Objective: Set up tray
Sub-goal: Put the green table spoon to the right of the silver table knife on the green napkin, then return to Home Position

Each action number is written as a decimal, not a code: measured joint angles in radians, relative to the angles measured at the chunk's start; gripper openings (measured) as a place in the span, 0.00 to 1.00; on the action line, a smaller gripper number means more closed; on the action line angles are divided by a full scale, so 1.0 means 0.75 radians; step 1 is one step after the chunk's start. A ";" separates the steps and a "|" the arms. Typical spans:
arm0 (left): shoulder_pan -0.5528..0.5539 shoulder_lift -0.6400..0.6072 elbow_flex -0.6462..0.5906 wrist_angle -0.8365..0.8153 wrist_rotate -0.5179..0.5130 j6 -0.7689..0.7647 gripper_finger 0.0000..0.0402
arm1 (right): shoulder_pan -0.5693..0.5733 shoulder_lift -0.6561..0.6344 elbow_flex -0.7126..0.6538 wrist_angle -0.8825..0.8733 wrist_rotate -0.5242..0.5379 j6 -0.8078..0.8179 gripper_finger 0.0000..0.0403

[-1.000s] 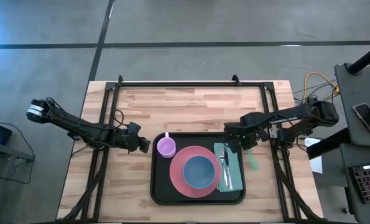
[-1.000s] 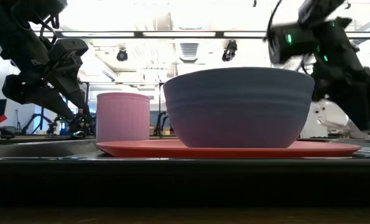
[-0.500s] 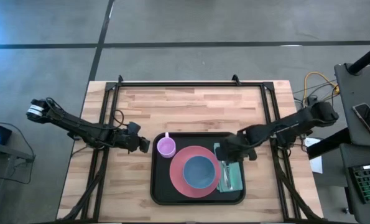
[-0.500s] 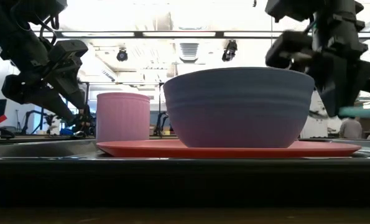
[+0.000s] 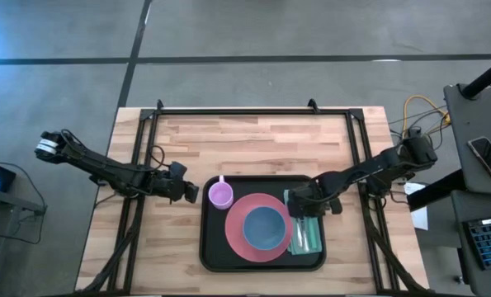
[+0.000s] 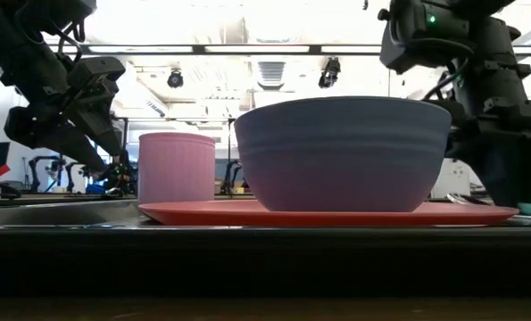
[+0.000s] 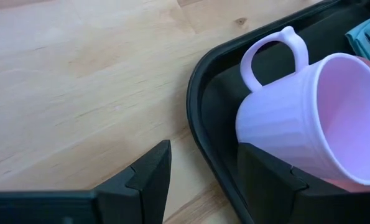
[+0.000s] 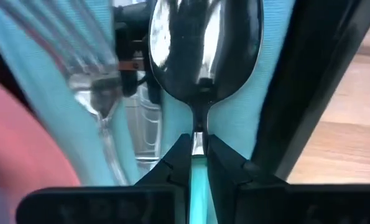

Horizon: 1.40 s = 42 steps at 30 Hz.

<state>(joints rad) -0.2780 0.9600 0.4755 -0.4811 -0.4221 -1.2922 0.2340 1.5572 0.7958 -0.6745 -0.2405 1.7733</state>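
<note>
The black tray lies on the wooden table and carries the pink plate with the blue bowl, a lilac mug and a teal napkin. A fork lies on the napkin. My right gripper is low over the napkin's far end, shut on a teal-handled spoon. My left gripper waits open at the tray's left rim, one finger on either side of it, close to the mug. My right gripper pinches the spoon between its two fingers at the neck, where the metal stem meets the teal handle. The fingers point almost straight down and stand across the spoon. Its bowl lies level, low over the napkin beside the fork.
The bowl and mug stand tall on the tray between the two arms. Bare wood stretches beyond the tray's far rim. Black frame rails run along the table's left, right and far edges.
My right gripper has carried the spoon from above the tray's right rim toward the table's left and near edge, then down onto the napkin. The teal handle, first hanging beyond the tray's right rim, then held level in the air, now sits at plate height.
</note>
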 joint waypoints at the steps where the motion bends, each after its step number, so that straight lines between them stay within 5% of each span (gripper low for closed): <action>1: 0.000 0.000 0.000 0.000 0.001 0.000 0.41 | 0.000 0.005 -0.005 0.000 -0.003 0.000 0.06; 18: 0.000 0.000 0.000 -0.001 0.003 0.000 0.41 | 0.002 -0.020 0.010 -0.001 -0.006 -0.001 0.33; 23: 0.000 0.000 0.000 0.024 0.004 0.000 0.41 | 0.006 -0.094 0.073 -0.001 0.169 -0.073 0.40; 28: 0.000 -0.003 0.000 0.090 0.005 0.001 0.41 | -0.005 -0.168 0.167 -0.001 0.435 -0.308 0.44; 38: 0.000 -0.111 0.000 0.035 0.002 0.000 0.41 | -0.119 -0.263 0.472 -0.145 0.713 -0.815 0.41; 42: 0.000 -0.184 0.000 0.037 0.003 0.000 0.41 | -0.151 -0.305 0.635 -0.149 0.714 -1.149 0.40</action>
<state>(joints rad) -0.2782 0.8218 0.4755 -0.4530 -0.4202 -1.2922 0.1211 1.3286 1.2722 -0.7863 0.2951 0.9112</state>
